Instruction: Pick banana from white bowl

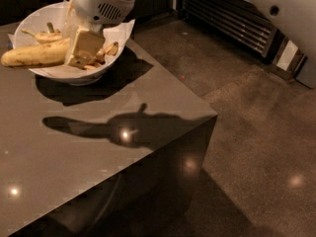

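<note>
The banana [34,54], long and yellow with brown speckles, is held level and sticks out to the left past the rim of the white bowl [30,25]. My gripper [79,56] is over the bowl at the top left, shut on the banana's right end; a beige finger [85,46] covers that end. The banana seems lifted off the bowl: its shadow and the gripper's lie on the table in front. The paper lining [121,33] sticks out past the bowl's rim.
A slimmer banana with a stem [47,35] and small stubby bananas [106,51] lie in the bowl. The dark table [74,162] ends in a corner at the right [215,116]; floor lies beyond. A slatted grille [232,19] stands at the back.
</note>
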Robot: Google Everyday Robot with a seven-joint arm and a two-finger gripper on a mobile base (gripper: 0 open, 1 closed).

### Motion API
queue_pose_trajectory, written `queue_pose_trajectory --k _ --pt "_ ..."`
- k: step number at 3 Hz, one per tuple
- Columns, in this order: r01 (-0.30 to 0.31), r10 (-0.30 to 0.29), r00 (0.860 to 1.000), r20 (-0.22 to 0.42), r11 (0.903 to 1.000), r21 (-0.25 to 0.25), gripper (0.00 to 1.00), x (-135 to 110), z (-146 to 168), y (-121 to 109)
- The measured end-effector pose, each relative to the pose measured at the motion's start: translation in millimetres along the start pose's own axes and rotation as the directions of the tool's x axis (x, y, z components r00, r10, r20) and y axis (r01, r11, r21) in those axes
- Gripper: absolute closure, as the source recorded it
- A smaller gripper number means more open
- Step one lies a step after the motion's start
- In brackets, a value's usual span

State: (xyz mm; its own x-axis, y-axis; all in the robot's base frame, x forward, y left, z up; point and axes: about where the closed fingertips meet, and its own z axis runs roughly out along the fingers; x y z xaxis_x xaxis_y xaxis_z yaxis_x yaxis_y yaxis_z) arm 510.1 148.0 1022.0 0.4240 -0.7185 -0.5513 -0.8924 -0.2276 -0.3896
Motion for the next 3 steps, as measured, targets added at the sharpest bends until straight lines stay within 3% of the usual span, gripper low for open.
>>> queue_pose_trajectory --k 2,3 --pt "-0.077 0.077 0.995 0.061 0.9971 -0.004 1.0 -36.3 -11.9 52.2" --pt "-0.078 0.078 0.995 0.063 0.9969 -0.007 1.0 -37.0 -11.3 54.1"
